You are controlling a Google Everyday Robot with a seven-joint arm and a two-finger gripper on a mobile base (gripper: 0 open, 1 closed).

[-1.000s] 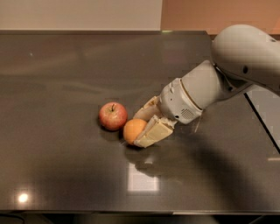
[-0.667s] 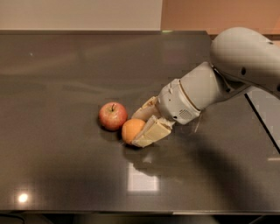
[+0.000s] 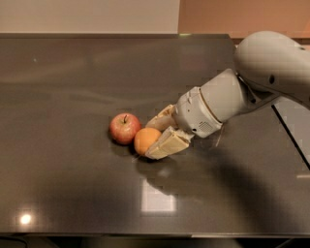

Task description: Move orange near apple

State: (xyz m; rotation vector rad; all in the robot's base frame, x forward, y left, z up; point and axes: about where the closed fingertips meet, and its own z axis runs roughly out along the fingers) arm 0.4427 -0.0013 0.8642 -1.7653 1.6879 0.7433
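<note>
One orange [image 3: 144, 139] sits mid-table [image 3: 68, 193], at the open gripper [image 3: 149, 141] and apparently touching one apple [image 3: 124, 129] on its left.

A dark, glossy table [image 3: 72, 193] spreads all round the gripper [image 3: 153, 141], which sits low near its middle. Just below the gripper shines a square glare [image 3: 157, 196]. Far beyond the gripper stands a pale wall [image 3: 87, 14].
</note>
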